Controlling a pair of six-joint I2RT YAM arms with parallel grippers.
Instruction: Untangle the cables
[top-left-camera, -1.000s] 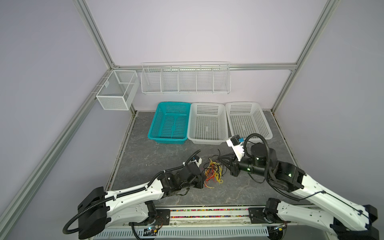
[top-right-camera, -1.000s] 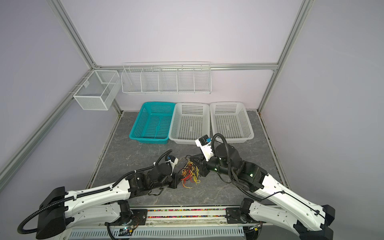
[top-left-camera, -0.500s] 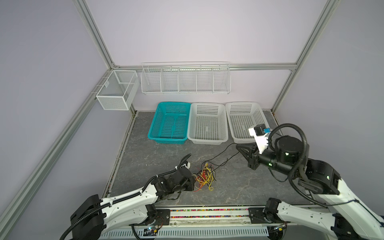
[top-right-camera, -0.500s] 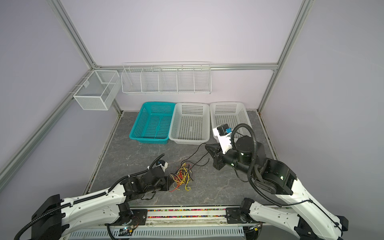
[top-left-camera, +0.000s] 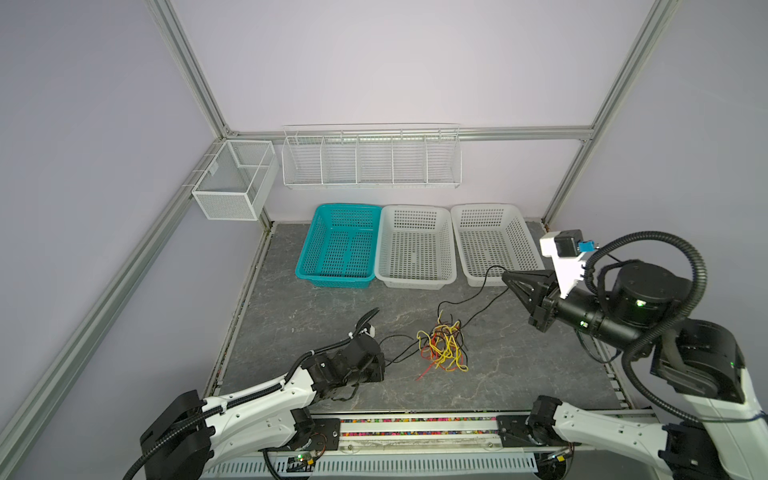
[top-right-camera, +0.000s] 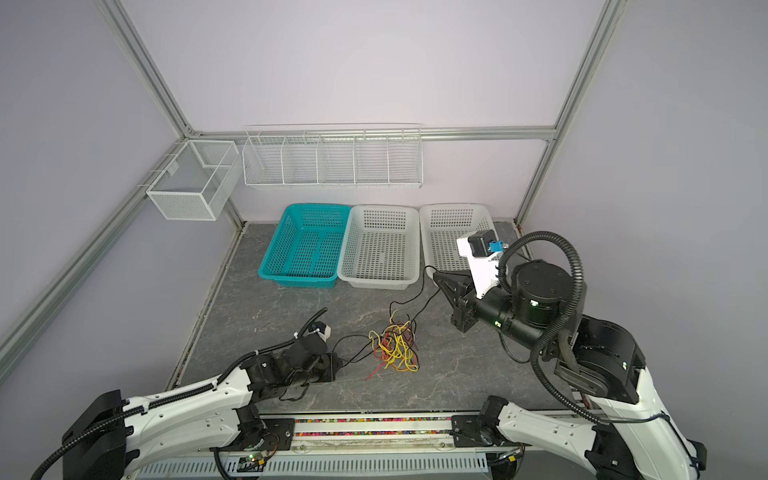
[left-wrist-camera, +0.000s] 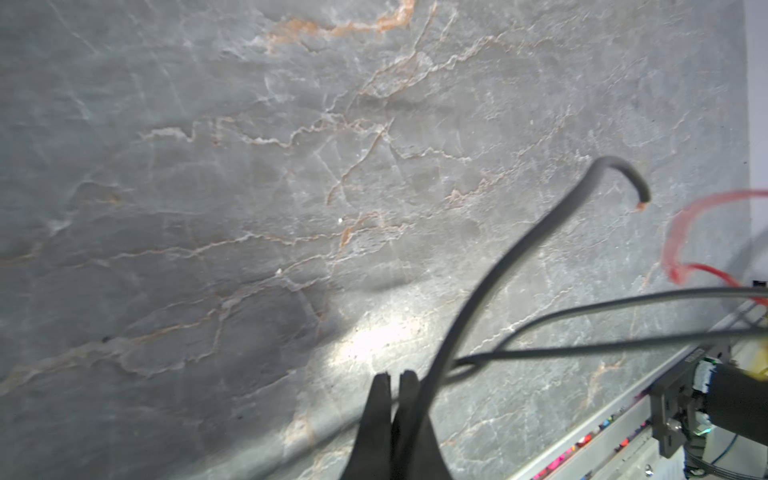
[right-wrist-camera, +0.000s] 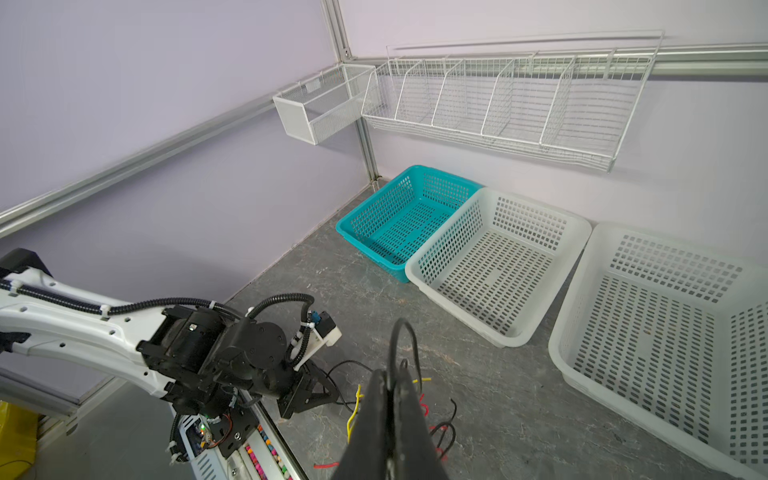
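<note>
We pinch the black cable (left-wrist-camera: 498, 262) in two places: left gripper (top-left-camera: 381, 366) lower centre, right gripper (top-left-camera: 505, 277) at right, jaws pressed onto it. Between them it runs through the red and yellow cables (top-left-camera: 444, 353), knotted mid-frame. Most untangling remains, we judge.

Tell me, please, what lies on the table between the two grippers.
The red-and-yellow tangle, with the black cable entering it from the left gripper and the right gripper; both top views show it.
</note>
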